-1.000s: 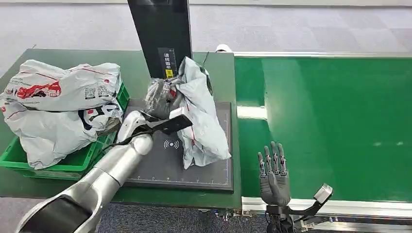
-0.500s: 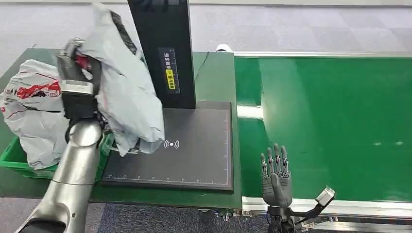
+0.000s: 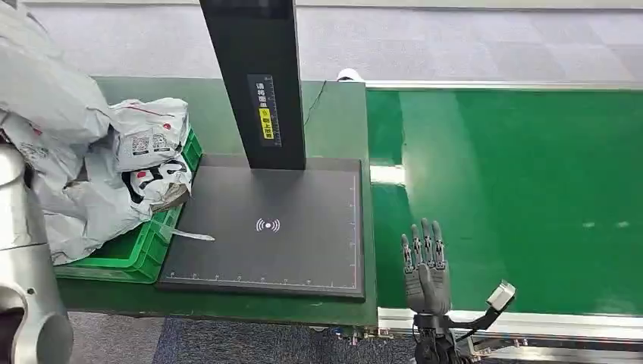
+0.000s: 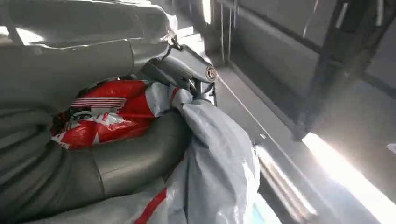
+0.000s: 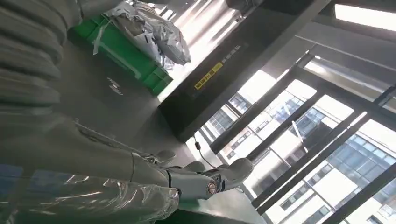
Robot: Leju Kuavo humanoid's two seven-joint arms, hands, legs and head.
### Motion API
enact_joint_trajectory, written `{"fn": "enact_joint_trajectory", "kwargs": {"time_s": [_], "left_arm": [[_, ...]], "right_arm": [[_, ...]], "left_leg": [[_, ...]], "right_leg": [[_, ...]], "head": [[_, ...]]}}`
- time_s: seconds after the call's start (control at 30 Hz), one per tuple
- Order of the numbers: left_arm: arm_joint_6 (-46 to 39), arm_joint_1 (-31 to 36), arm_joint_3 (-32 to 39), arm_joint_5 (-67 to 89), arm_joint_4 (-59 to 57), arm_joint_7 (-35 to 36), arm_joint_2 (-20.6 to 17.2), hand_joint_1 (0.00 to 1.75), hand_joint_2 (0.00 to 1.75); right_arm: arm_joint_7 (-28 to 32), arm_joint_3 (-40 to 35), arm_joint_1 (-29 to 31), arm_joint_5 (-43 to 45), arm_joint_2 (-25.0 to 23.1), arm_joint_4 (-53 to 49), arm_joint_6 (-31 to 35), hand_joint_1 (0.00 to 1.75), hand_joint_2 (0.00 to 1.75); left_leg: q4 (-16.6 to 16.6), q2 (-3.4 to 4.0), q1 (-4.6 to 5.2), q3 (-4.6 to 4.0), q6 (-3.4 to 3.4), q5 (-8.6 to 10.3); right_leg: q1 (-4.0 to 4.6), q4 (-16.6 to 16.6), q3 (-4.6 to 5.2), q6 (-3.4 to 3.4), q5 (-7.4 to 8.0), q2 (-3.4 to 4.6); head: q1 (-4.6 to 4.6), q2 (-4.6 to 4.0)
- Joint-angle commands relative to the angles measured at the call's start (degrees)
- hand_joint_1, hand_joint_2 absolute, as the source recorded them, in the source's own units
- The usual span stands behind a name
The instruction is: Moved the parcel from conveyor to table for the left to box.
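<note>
Our left hand [image 4: 140,140], fingers wrapped around the parcel [image 3: 45,98], has swung it off the scanner pad [image 3: 265,227] above the bin [image 3: 144,254]; right hand [image 3: 426,273] idles, fingers spread.

Several parcels [image 3: 114,182], one green bin [image 3: 144,250]
</note>
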State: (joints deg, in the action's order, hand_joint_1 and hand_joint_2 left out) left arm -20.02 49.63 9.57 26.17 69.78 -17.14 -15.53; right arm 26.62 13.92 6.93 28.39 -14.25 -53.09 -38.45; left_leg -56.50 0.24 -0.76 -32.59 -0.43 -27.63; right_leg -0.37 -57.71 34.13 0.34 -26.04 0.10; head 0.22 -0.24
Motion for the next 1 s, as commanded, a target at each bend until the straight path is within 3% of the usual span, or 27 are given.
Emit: {"fn": "enact_joint_trajectory", "kwargs": {"time_s": [0.03,0.3,0.7,0.93,0.97,1.0], "left_arm": [[2.11,11.71,1.00,10.41,-27.55,2.00,-6.23,1.75,1.75],[1.85,11.53,0.35,12.25,-27.21,3.48,-6.20,1.75,1.75],[17.82,18.03,-10.36,36.43,-46.94,17.47,-2.82,1.75,1.75],[22.89,18.10,-12.13,38.82,-47.57,16.31,-1.13,1.75,1.75],[23.10,17.89,-12.13,38.70,-47.37,15.44,-0.28,1.59,1.75],[23.17,17.90,-11.17,37.65,-47.05,14.05,0.64,0.26,1.75]], "right_arm": [[0.73,-0.96,2.01,-0.23,1.37,4.82,-0.57,0.00,1.75],[0.67,-0.83,2.02,-0.22,1.27,4.76,-0.39,0.00,1.75],[0.40,0.72,-0.05,-0.70,0.97,2.03,-1.13,0.00,1.75],[0.89,1.04,0.05,-1.27,0.91,2.31,-0.69,0.00,1.75],[1.11,1.23,-0.26,-1.12,0.80,1.93,-0.66,0.00,1.75],[1.09,1.33,-0.65,-1.04,0.68,1.41,-0.70,0.00,1.75]], "left_leg": [[0.04,-0.02,0.00,0.16,0.01,0.00],[0.03,-0.08,-0.03,0.10,0.03,-0.02],[0.03,-0.36,-0.01,0.08,0.04,0.04],[0.03,-0.23,0.00,0.11,0.04,0.00],[0.04,-0.23,0.00,0.08,0.03,0.02],[0.06,-0.24,0.01,0.12,0.03,0.02]], "right_leg": [[0.01,0.02,-0.16,-0.02,-0.02,-0.02],[0.04,0.06,-0.14,0.00,-0.03,-0.07],[0.02,0.07,-0.20,0.01,-0.07,-0.36],[0.01,0.07,-0.18,0.00,-0.06,-0.21],[0.01,0.08,-0.14,0.00,-0.04,-0.21],[0.00,0.08,-0.18,0.00,-0.05,-0.22]], "head": [[0.00,0.00],[0.00,0.00],[0.02,0.00],[0.00,0.00],[0.00,0.00],[0.00,0.00]]}}
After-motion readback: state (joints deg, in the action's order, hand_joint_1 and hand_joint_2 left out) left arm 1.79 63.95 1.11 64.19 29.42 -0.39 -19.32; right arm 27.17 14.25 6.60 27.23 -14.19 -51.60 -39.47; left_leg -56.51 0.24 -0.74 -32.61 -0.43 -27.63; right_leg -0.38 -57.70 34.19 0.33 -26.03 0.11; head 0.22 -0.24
